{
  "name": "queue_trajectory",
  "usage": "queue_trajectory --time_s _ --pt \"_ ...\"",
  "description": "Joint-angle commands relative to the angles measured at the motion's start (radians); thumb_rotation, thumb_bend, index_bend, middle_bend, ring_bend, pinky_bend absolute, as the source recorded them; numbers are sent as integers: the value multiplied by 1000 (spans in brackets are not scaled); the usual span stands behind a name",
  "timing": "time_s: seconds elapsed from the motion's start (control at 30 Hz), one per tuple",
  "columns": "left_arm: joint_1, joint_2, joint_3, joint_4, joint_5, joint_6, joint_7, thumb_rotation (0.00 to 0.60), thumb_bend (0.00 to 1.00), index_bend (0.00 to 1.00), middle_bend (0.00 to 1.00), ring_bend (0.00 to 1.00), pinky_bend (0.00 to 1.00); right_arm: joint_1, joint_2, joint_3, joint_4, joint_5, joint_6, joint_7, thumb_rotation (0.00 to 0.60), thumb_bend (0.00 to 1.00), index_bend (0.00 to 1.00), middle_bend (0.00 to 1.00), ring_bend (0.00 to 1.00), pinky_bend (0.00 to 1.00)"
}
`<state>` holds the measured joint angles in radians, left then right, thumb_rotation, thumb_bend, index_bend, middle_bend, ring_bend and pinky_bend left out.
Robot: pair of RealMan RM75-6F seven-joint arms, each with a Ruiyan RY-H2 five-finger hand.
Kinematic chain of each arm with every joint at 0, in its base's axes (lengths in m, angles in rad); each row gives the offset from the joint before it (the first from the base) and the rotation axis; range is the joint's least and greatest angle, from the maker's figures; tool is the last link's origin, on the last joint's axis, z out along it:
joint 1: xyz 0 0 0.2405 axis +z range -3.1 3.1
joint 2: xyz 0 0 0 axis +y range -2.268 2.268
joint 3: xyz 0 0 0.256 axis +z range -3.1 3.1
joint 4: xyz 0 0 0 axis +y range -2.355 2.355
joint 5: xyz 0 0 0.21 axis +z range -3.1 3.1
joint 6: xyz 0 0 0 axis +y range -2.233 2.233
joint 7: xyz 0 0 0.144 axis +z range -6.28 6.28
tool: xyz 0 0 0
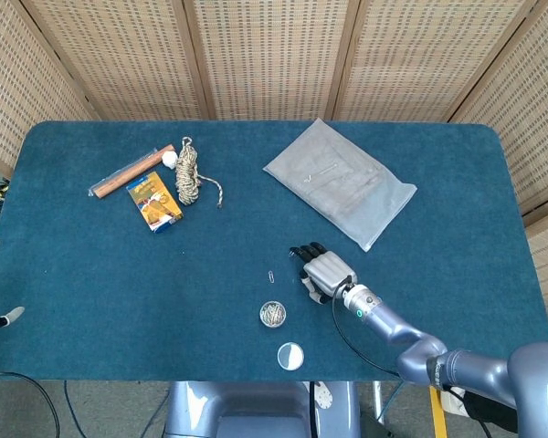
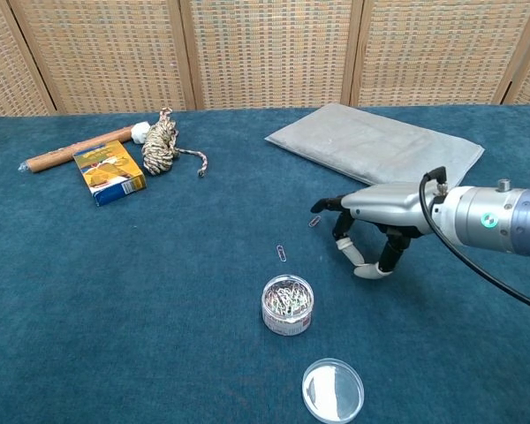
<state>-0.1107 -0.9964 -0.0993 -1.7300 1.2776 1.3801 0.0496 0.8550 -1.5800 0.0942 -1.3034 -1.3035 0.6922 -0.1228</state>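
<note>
Right hand hovered low over blue counter, palm down, thumb and index fingertips together, pinching nothing visible. Loose paper clip lay flat on counter, left of hand, apart from it; second clip just beside fingertips. Open tub of clips stood upright near hand, its lid set aside closer to front edge, likely for access. Grey pouch lay behind hand. Left hand only partly in sight at left edge.

teal table cloth, silver hand, grey pouch, orange box, brown rod
</note>
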Motion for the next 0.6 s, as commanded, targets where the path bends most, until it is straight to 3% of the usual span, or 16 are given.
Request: queue_trajectory --time_s 0.03,0.27,0.6 --pt "0 1 0 1 -1 -1 -2 600 35 0 0 0 0 5 66 28 -109 -36 36 31 600 349 679 0 0 0" --pt "-2 1 1 1 1 -3 -3 600 35 0 0 0 0 50 126 68 -266 -33 10 41 600 349 679 0 0 0" --pt "-7 -1 0 10 -8 -16 -7 600 35 0 0 0 0 120 6 63 -219 113 -39 -108 600 349 680 0 0 0"
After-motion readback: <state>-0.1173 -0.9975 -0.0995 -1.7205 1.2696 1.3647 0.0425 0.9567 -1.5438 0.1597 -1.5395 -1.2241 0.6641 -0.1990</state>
